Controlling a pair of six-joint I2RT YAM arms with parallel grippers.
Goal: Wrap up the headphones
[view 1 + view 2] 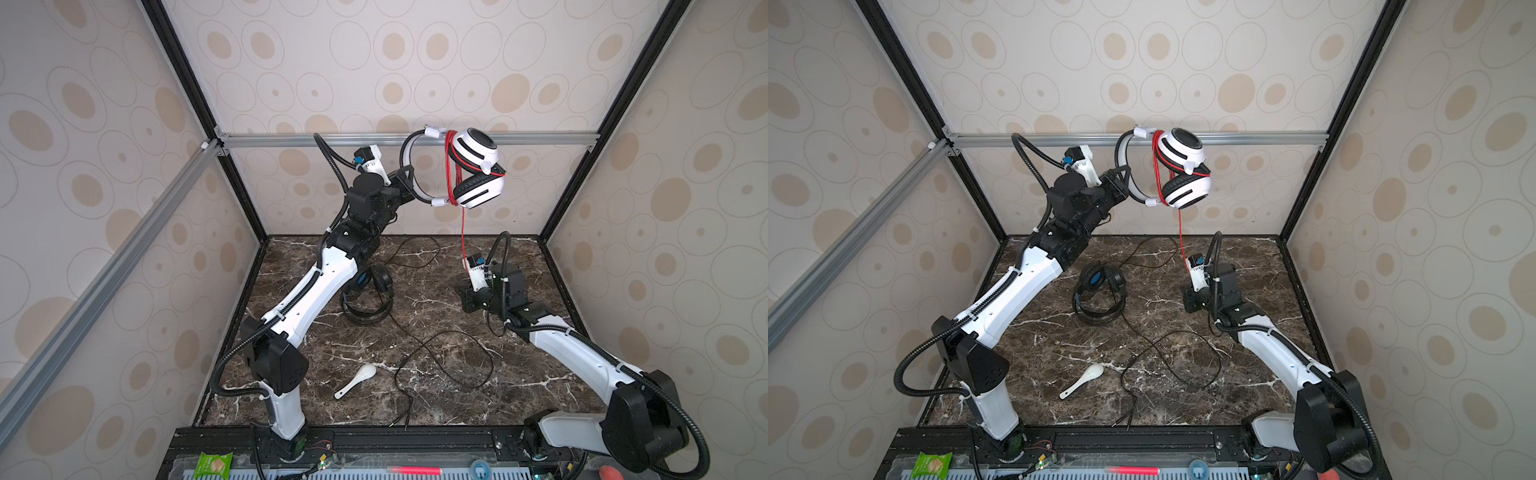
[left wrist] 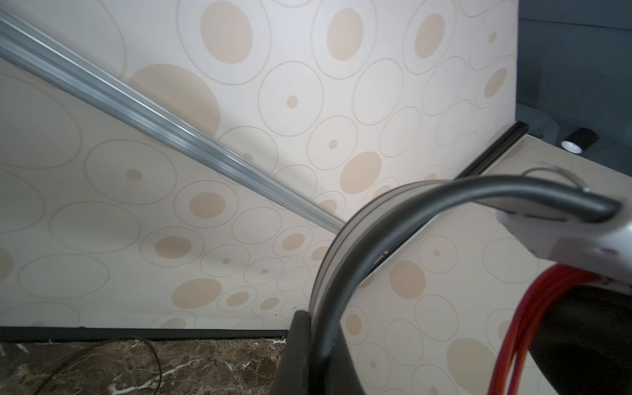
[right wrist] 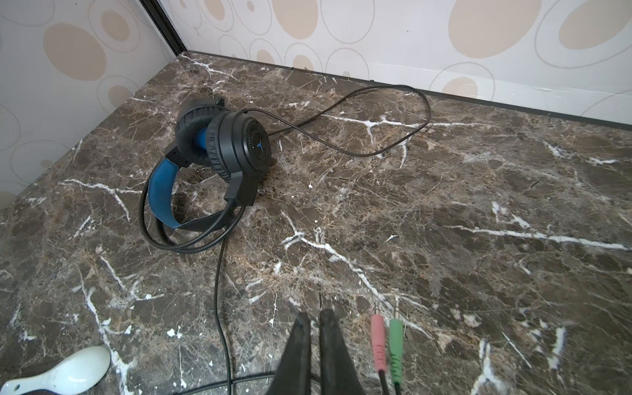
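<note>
Held white-and-black plastic over-ear headphones high above the dark marble desk, headband clamped in the left hand. Had the right hand pressed together beside pink and green plugs, hold on the thin red cable impossible to tell. Could have loosened the wound loops through a slack tail.

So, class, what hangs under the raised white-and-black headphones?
Their red cable drops straight toward the right gripper, above the marble table. Its lower end is hidden behind that arm's wrist camera in both top views.
</note>
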